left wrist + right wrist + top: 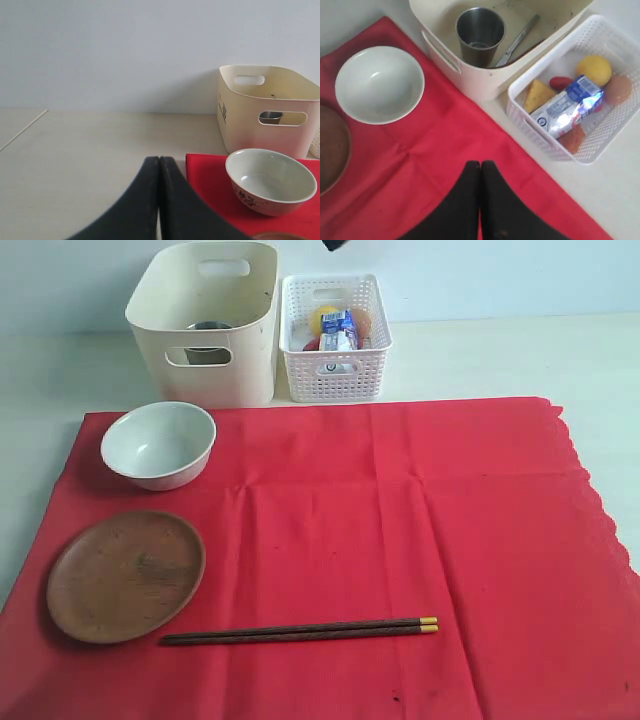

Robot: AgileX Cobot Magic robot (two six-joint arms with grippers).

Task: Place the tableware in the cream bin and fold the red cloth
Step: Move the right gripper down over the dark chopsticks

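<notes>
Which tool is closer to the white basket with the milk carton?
Right. The right tool hangs shut over the red cloth, just beside the white basket. The left tool sits over the bare table, beyond the bowl and cream bin.

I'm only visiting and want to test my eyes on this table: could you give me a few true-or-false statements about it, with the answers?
1. The steel cup stands inside the cream bin. True.
2. The milk carton lies in the white lattice basket. True.
3. The ceramic bowl sits in the white lattice basket. False: it rests on the red cloth.
4. The chopsticks lie across the wooden plate. False: they lie on the red cloth, apart from the wooden plate.
5. Both end effectors are open. False: the left end effector and the right end effector are shut.
</notes>
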